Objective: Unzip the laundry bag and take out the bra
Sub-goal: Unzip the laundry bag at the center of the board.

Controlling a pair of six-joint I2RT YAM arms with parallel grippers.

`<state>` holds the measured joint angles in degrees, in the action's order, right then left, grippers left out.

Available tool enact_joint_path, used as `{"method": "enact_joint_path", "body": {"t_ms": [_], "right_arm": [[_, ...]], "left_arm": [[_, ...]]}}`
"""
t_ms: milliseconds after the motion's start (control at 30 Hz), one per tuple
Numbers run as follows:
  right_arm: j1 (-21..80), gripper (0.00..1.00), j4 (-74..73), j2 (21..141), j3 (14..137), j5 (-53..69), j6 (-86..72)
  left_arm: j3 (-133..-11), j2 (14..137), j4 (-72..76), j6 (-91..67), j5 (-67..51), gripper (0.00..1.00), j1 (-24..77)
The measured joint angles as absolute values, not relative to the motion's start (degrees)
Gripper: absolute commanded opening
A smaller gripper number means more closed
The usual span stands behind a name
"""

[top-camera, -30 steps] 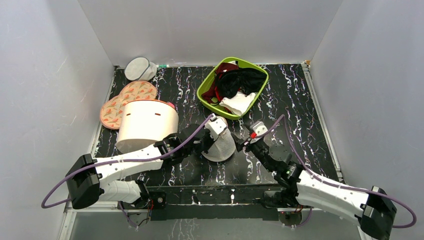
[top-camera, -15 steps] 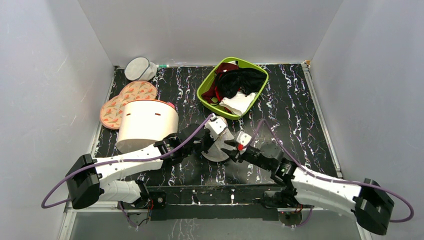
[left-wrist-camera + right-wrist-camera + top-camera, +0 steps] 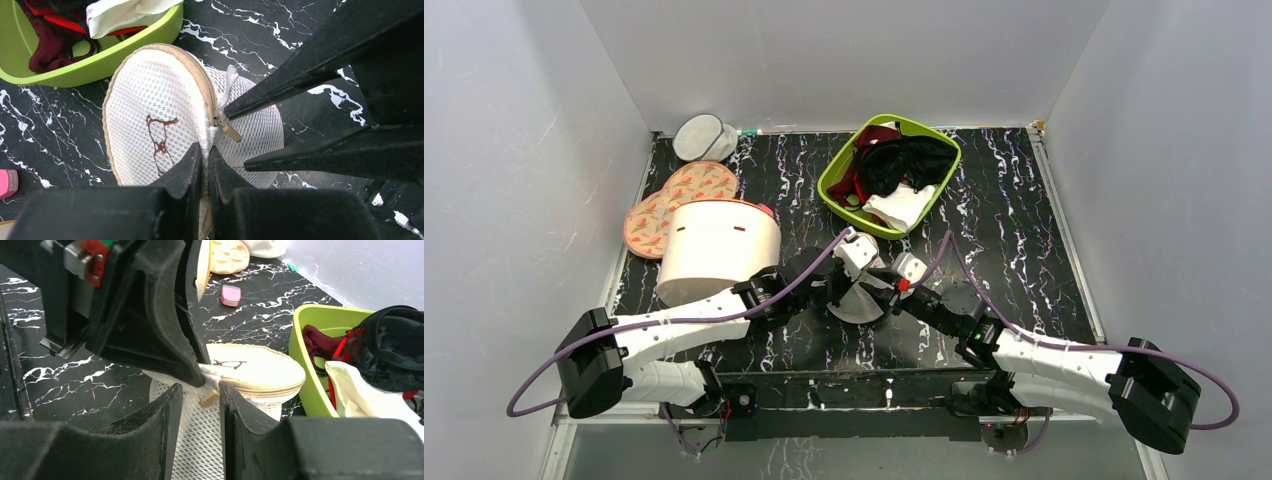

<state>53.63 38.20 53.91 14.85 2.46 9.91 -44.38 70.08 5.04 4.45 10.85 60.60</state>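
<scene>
Since a second ago the right gripper (image 3: 199,394) has swung in from the right, across the black marbled table (image 3: 1024,200), and now sits at the laundry bag (image 3: 155,115). The left gripper (image 3: 205,159) has stayed where it was.

On the left half of the table lies the large cream cylinder (image 3: 719,245), just beside the left arm. Toward the back stands the green basket (image 3: 125,50), holding a black garment (image 3: 909,160), a white cloth (image 3: 902,207) and a dark red cloth (image 3: 317,342).

The laundry bag rests on the table near the front, between the two arms and just in front of the basket without touching it. It is tipped up so that its round off-white face, edged with a tan band, tilts upward. A reddish-brown mark shows on that face. The stretch of zip that can be seen is done up, and what is inside cannot be made out through the mesh.

The left gripper's fingers are pressed together on a fold of the bag's mesh beside the zip. The right gripper's fingers stand apart, one on each side of the tan zip pull (image 3: 231,131), which lies in the gap and is not yet pinched.

A small pink object (image 3: 231,295) lies on the table near the cylinder.
</scene>
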Motion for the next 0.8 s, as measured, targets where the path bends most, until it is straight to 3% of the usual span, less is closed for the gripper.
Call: {"method": "enact_joint_path", "body": {"t_ms": [367, 800], "right_arm": [[53.63, 0.34, 40.71, 54.37, 14.0, -1.83, 8.62], [53.63, 0.3, 40.75, 56.88, 14.0, -3.33, 7.64]], "left_arm": [[-44.47, 70.08, 5.02, 4.45, 10.33, 0.0, 60.6], [-44.47, 70.08, 4.84, 4.45, 10.07, 0.0, 60.6]]}}
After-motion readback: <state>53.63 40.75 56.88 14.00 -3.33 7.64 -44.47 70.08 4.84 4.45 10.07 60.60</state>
